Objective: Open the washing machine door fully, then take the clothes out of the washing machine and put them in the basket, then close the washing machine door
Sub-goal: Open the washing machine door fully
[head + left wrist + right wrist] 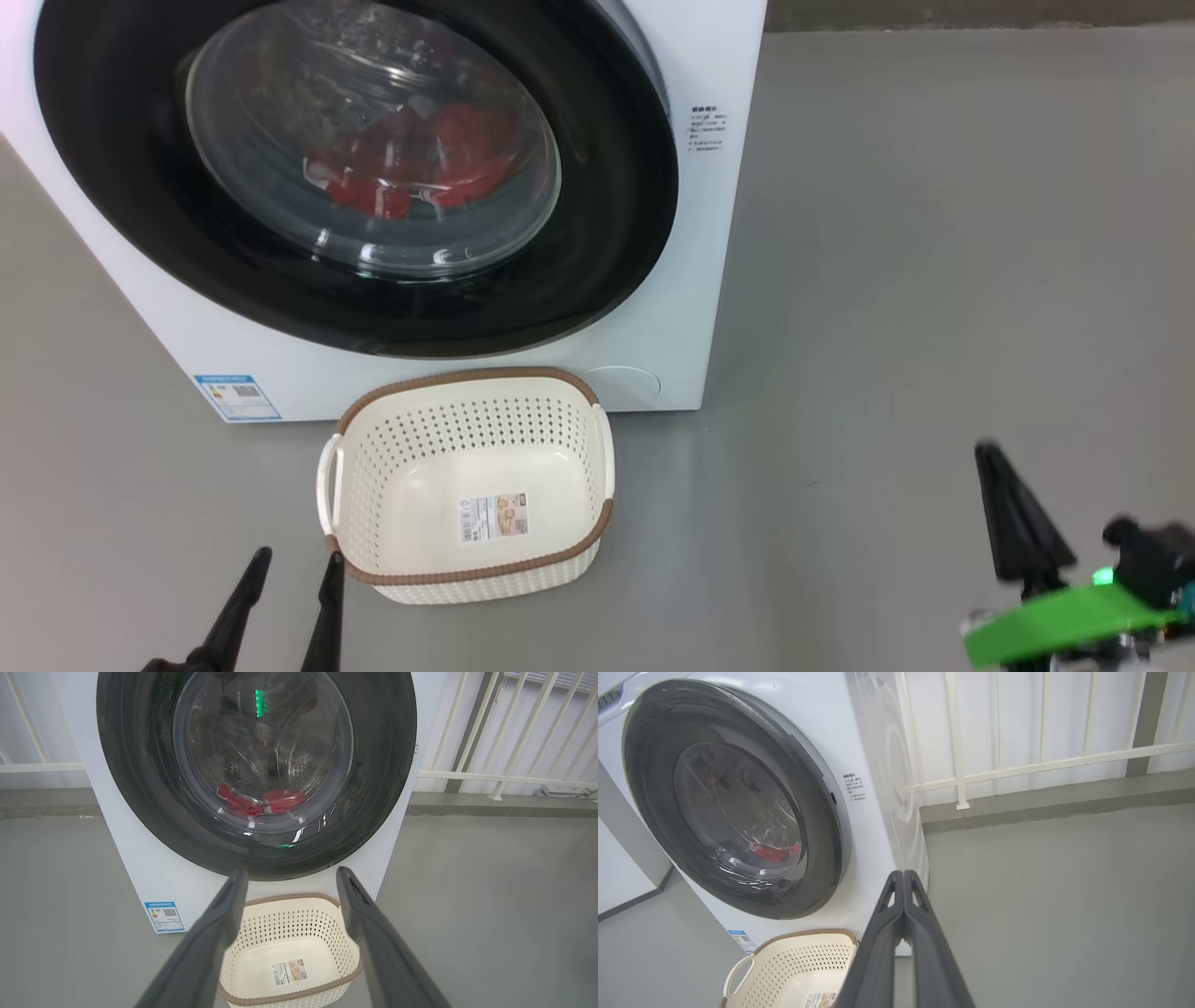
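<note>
The basket (471, 485) sits before the washing machine (653, 373), clothes (411, 168) inside the machine.

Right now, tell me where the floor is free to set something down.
Widest bare floor lies right of the washer, up to the right gripper. A smaller patch lies left of the basket, below the blue label. Crowded: basket close before the washer, under the door.

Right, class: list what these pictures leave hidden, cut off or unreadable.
Clothes: head view, glare on the washing machine door blurs them; count unclear.
Washing machine: head view, top cut off by upper edge.
Basket: right wrist view, partly hidden by the shut right tool and bottom edge.
Basket label: left wrist view, print too small.
</note>
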### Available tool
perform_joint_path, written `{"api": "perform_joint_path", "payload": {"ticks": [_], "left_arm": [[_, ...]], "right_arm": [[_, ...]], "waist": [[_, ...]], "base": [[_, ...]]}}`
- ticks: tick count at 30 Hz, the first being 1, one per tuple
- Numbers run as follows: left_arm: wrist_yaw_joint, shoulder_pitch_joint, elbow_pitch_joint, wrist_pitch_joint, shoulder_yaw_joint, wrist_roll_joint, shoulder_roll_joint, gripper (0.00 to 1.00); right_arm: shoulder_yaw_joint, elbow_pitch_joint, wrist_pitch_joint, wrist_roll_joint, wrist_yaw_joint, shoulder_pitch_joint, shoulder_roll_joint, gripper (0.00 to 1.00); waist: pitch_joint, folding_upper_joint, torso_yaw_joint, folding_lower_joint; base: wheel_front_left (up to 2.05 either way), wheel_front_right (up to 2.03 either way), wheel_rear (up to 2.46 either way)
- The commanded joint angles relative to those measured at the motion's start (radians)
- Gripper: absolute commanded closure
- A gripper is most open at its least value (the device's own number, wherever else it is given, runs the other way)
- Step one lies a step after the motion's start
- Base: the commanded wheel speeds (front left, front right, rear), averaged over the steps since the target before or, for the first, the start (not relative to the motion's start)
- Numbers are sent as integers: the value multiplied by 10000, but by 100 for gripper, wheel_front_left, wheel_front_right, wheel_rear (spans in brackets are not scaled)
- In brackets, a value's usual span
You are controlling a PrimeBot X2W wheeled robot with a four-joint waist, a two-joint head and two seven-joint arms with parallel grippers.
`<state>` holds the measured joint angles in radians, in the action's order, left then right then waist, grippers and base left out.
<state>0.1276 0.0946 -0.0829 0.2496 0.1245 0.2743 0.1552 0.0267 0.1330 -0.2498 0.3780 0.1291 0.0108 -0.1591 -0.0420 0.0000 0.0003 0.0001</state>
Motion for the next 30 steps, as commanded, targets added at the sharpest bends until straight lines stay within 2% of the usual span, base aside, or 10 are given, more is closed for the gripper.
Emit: {"api": "perform_joint_path", "payload": {"ticks": [1, 6, 16, 20, 22, 24, 30], "left_arm": [[31, -482, 301, 122, -373, -75, 93, 0], [31, -743, 343, 122, -249, -47, 117, 0], [31, -1524, 422, 122, 53, 91, 123, 0], [31, -1855, 429, 122, 159, 151, 129, 0], [31, -1985, 418, 122, 194, 184, 134, 0], [31, -2096, 423, 122, 232, 217, 139, 0], [31, -2429, 449, 122, 366, 311, 177, 0]], "right_arm": [[-278, -366, -120, 284, 16, 748, -89, 100], [-289, -256, -120, 1358, 16, 2305, 4, 100], [-267, 768, -120, 2481, 16, 4600, -33, 100], [-576, 1624, -120, 3173, 16, 5578, -378, 100], [-837, 2127, -14, 4023, 16, 6134, -447, 100], [-1199, 2587, 123, 4434, 16, 6707, -815, 100], [-2279, 3424, 631, 6112, 16, 8271, -1371, 100]], "waist": [[-65, 0, -21, 0], [-336, 0, 73, 0], [-939, 0, 655, 0], [-1231, 0, 844, 0], [-1345, 0, 910, 0], [-1469, 0, 977, 0], [-1850, 0, 1154, 0]], "base": [[0, 0, 0], [0, 0, 0], [0, 0, 0], [0, 0, 0], [0, 0, 0], [0, 0, 0], [0, 0, 0]]}}
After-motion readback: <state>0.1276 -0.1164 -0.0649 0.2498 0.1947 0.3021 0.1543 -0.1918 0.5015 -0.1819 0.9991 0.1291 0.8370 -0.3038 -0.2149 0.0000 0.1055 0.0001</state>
